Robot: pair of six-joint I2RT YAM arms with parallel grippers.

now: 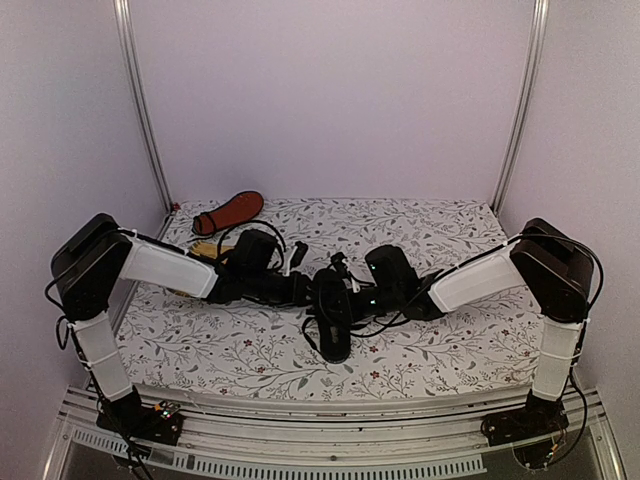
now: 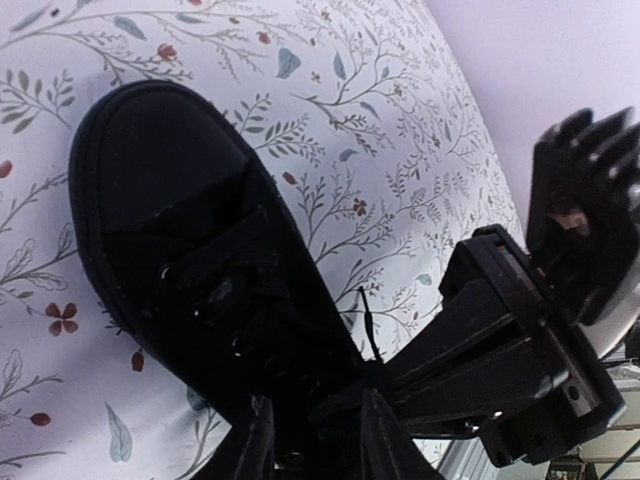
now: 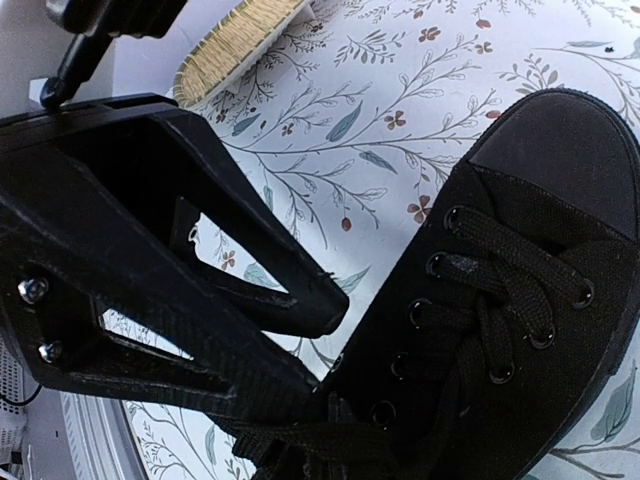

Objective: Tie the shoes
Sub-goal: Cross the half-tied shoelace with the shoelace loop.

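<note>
One black shoe (image 1: 335,325) lies mid-table, its toe toward the back edge, and both arms meet over its laced top. In the left wrist view the shoe (image 2: 170,200) fills the left half. My left gripper (image 2: 318,425) stands over its eyelets with the fingers apart. The right wrist view shows patterned cloth between the left gripper's (image 3: 325,345) fingertips beside the shoe (image 3: 540,250). My right gripper (image 2: 378,378) comes in from the right, shut, with a thin lace end (image 2: 366,325) sticking out past its tips. The other shoe (image 1: 228,212) lies at the back left, red sole showing.
A yellow woven mat (image 1: 203,250) lies at the left under the left arm, and its edge (image 3: 240,40) shows at the top of the right wrist view. A flowered cloth (image 1: 450,350) covers the table. Metal frame posts (image 1: 140,110) and pale walls close in the back and sides.
</note>
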